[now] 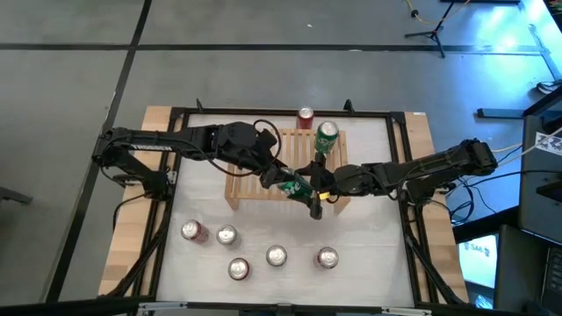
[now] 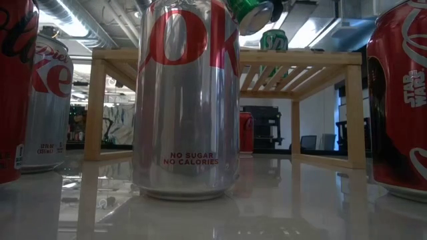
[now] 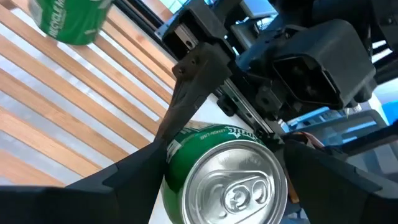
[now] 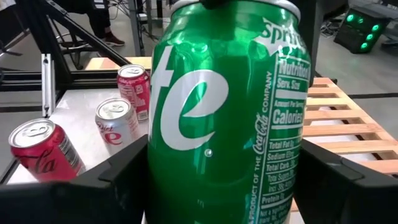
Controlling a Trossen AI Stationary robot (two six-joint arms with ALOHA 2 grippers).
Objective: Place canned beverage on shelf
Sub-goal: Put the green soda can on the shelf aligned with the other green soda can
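One green can (image 1: 292,183), rigid, smooth, likely slippery, over shelf (image 1: 248,189) front edge; take by sidewall. Right gripper (image 1: 309,186) clamps it; left gripper (image 1: 279,176) loosely spread around it.

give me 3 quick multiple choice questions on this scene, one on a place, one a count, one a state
1. Where does the upright green metal can stand?
A on the light wooden slatted shelf
B on the floor
C in the front row

2. How many cans make up the front row of cans?
A three
B five
C eight

3. The green Sprite can at the right gripper is
A lying under the shelf
B standing in the front row
C held up, tilted

Answers: A, the high view shows it on the slats; B, five tops show; C, the low view shows it tilted above the shelf.
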